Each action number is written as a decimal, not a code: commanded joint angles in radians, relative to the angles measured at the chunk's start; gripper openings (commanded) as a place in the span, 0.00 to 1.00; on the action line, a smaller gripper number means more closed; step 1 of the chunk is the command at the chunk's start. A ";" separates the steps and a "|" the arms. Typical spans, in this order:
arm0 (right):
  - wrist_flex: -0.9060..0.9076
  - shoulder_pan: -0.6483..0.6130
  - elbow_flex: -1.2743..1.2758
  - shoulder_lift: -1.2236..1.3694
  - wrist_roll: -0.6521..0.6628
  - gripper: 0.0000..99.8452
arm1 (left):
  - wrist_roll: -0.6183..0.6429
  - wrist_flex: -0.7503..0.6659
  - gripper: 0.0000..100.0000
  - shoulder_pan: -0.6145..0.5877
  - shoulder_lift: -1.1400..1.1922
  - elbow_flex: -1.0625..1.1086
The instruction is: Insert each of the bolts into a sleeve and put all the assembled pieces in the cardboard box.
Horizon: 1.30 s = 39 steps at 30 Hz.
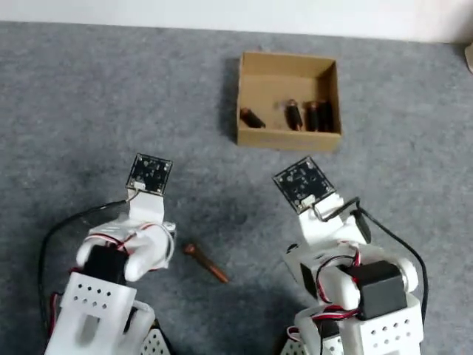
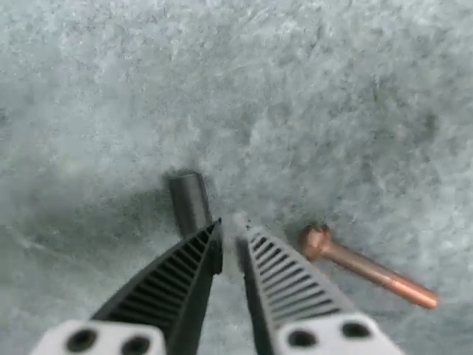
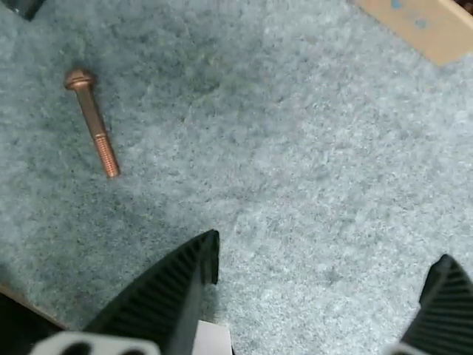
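Note:
A copper bolt (image 1: 205, 263) lies flat on the grey carpet between the two arms, also seen as the bolt (image 2: 366, 266) and the bolt (image 3: 92, 122). A short dark sleeve (image 2: 188, 200) lies on the carpet just past one fingertip of my left gripper (image 2: 229, 231), which is slightly open with nothing between its fingers. The bolt's head rests a little to the side of that gripper. My right gripper (image 3: 325, 274) hovers open over bare carpet, away from the bolt. The cardboard box (image 1: 288, 137) stands at the back and holds several assembled pieces (image 1: 293, 115).
The left arm (image 1: 126, 255) and the right arm (image 1: 347, 274) stand at the near edge. A corner of the box (image 3: 421, 22) lies beyond the right gripper. Grey carpet covers the table around the box.

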 commanded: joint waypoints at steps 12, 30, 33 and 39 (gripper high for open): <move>-0.036 -0.002 -0.002 -0.004 0.011 0.39 | 0.700 -0.044 0.31 0.483 -0.004 0.097; -0.033 -0.001 -0.001 -0.002 0.011 0.39 | 0.783 -0.054 0.18 0.386 -0.002 0.159; -0.033 -0.001 -0.001 -0.002 0.011 0.39 | 0.766 -0.058 0.18 0.381 -0.002 0.186; -0.031 -0.001 -0.001 -0.002 0.011 0.39 | 0.764 -0.091 0.18 0.367 -0.002 0.237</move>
